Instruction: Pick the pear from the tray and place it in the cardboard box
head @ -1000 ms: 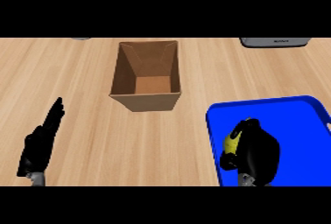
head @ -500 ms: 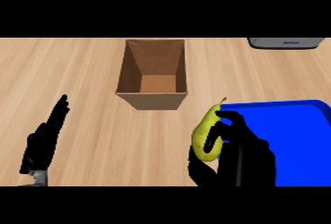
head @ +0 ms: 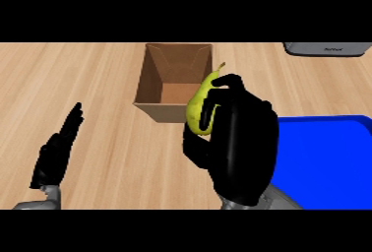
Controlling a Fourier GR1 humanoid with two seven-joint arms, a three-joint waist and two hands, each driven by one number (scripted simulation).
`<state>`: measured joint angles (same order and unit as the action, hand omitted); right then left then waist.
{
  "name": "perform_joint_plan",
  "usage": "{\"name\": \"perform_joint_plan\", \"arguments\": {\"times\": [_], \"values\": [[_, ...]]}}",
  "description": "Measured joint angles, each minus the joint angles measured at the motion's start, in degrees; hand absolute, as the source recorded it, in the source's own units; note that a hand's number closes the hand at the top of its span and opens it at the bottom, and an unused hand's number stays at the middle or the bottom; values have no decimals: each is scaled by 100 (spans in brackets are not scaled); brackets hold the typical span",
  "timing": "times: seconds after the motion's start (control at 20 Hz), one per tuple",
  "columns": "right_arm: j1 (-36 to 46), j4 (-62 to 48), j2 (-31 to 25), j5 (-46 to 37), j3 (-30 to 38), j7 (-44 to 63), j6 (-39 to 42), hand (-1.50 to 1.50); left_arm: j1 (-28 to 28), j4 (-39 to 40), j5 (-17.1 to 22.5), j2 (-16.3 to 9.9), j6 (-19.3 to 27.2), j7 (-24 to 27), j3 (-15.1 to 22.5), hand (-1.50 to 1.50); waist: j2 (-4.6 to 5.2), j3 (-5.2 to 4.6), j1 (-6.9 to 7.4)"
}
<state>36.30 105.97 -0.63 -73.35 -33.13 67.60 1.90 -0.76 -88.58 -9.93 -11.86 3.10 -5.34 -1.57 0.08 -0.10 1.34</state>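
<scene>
Head view shows the right hand [head: 240, 142] with its fingers curled round the pear [head: 201, 104], now lifted clear of the blue tray [head: 327, 157] and carried left and farther out than half a second ago, when it was just leaving the tray's left edge. The pear hangs stem-up at the near right corner of the open cardboard box [head: 174, 81], overlapping its rim. The pick looks done; what remains is moving over the opening and releasing. The left hand [head: 58, 150] rests open at the near left, fingers straight.
</scene>
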Motion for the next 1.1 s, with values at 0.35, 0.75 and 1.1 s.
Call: {"name": "perform_joint_plan", "arguments": {"times": [0.35, 0.75, 1.1], "values": [[1165, -1510, 11, 744, 815, -82, -185, 150, 60, -45, -32, 47, -19, 40, 51, 0, 23, 2, 86], [1966, -3678, 23, 1562, 1430, -485, -857, 150, -20, -70, -41, 36, -86, -3, 68, 0, 59, 4, 172], [2312, -5226, 25, 2187, 1638, -698, -1755, -150, -177, 36, -69, 78, -91, 5, 85, 0, 83, 5, 236]]}}
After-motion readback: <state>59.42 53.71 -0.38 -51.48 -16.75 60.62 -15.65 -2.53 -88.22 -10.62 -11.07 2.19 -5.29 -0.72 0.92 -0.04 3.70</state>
